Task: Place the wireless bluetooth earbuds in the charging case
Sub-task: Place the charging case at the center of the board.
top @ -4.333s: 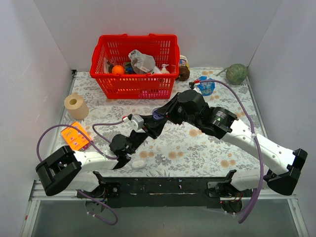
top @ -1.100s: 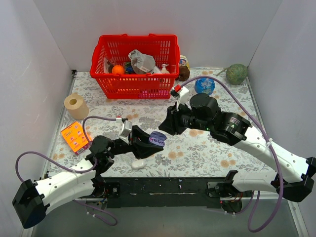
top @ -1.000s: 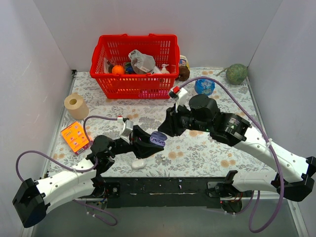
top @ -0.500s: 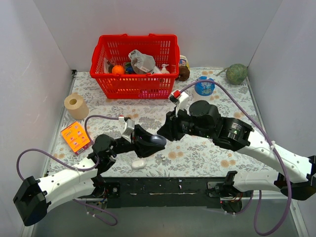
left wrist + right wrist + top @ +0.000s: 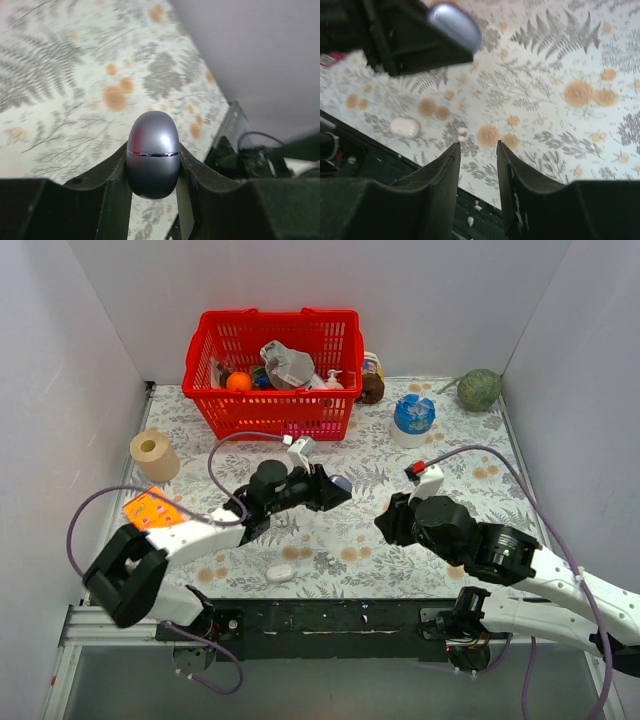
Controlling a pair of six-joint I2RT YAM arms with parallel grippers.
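Closest to you, at the bottom of the top view, a white oval piece (image 5: 281, 571) lies on the desk (image 5: 372, 455) with a tiny white ring (image 5: 462, 133) just beside it. I can't tell what either of them is.

A little further in, right of centre, your right end effector (image 5: 477, 146) is released. Its fingers stand parted with only the floral cloth showing between them.

Beyond it, at the centre of the frame, the left end effector (image 5: 328, 487) is clenched on the charging case (image 5: 152, 160). It grips the case by its rounded sides, and the case looks to be clear of the desk. The lid seam reads as a thin closed line. No wireless bluetooth earbuds are visible anywhere, so they may be inside, but you can't confirm that from here.

The main risk is the grip. The shell is smooth and egg-shaped, and only its flanks are held, so any extra squeeze or a jolt could squirt it forward out of the fingers. If you set it down tilted, it will probably roll. If a bud sits proud under the lid, a knock could pop the lid open.

The two arms are also near each other, and the left arm's purple cable (image 5: 228, 448) loops loosely above it, so a wide swing could snag it.

Farthest back, the red basket (image 5: 270, 415) and blue cup (image 5: 412, 415) are well apart from all this.
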